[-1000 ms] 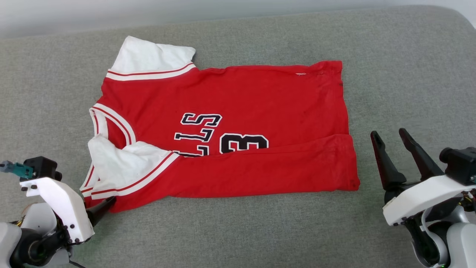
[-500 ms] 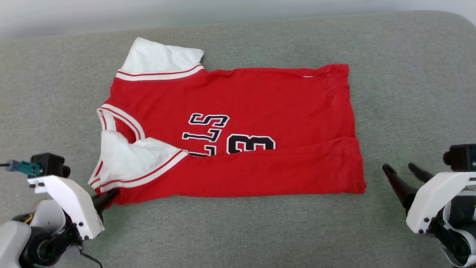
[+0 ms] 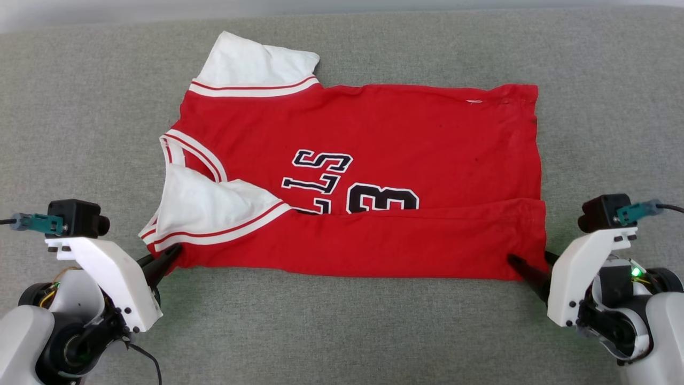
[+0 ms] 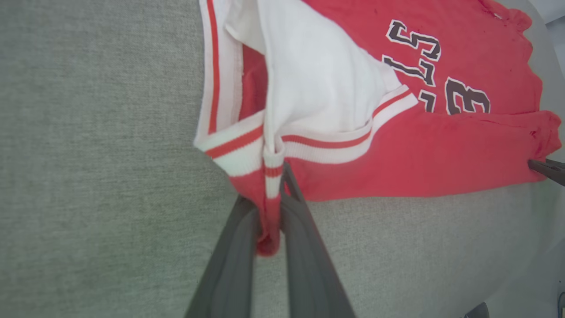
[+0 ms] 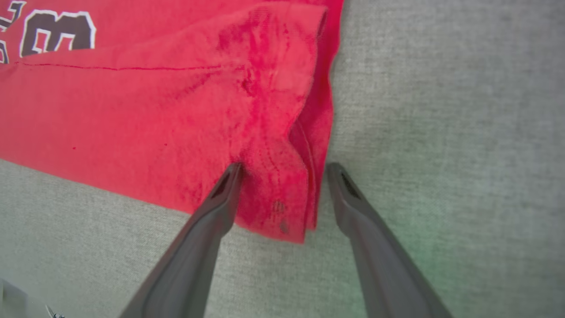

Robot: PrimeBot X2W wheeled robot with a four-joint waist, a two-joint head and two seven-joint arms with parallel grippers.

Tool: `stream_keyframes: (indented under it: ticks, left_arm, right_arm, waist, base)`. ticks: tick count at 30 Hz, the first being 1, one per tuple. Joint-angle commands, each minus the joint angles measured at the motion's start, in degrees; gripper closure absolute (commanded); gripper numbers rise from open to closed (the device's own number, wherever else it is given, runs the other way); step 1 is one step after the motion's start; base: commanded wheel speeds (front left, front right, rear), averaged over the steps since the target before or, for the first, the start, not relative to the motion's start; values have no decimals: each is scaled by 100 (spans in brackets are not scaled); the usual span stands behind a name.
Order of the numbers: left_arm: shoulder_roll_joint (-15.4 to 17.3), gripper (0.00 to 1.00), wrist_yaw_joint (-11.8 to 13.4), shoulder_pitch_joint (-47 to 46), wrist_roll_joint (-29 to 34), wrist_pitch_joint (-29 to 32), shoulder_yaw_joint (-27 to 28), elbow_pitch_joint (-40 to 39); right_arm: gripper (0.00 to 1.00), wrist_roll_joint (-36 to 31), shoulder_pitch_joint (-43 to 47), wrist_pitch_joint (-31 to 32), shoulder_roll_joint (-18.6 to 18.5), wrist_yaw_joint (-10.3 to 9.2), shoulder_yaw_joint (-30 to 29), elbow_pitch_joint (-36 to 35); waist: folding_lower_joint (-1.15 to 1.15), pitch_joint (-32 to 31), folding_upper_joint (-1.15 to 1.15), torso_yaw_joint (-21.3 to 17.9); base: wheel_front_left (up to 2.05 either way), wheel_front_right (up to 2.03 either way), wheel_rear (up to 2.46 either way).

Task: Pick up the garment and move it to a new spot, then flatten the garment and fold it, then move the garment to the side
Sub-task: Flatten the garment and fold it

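On the bench (image 3: 342, 331), centre, lies a red shirt (image 3: 385, 128), near edge folded over. At 8 o'clock the left gripper (image 3: 172, 252) pinches its sleeve corner, fingers closed; at 4 o'clock the right gripper (image 5: 284, 170) straddles its hem corner, fingers open.

Indoor setting, kind uncertain: a broad grey woven upholstered surface (image 3: 342, 331), cushion-like, against a pale backdrop (image 3: 80, 10), hints at a home.

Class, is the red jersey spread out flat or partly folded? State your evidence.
Partly folded. The garment has its near side turned over the front, covering part of the number.
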Motion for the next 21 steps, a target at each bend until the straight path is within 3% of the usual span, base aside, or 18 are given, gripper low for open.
stream_keyframes:
  ticks: [1,3,14,21]
  left_arm:
    - [-36,100,14,-42,23,-29,-2,-19]
    - [-55,100,12,-47,33,-51,-8,-13]
    - [-147,100,35,102,47,-208,-31,132]
    - [-228,100,224,329,104,-363,-25,110]
  right_arm:
    - [29,52,54,97,96,-2,165,224]
    - [100,100,17,123,126,-1,295,370]
    - [100,219,-289,-266,-230,-2,371,305]
    - [100,276,-91,-397,-388,-3,480,140]
  waist:
    - [0,16,0,13]
    - [0,34,0,25]
    - [0,-269,0,18]
    - [0,-688,0,60]
  base:
    - [0,0,0]
    - [0,0,0]
    - [0,0,0]
    - [0,0,0]
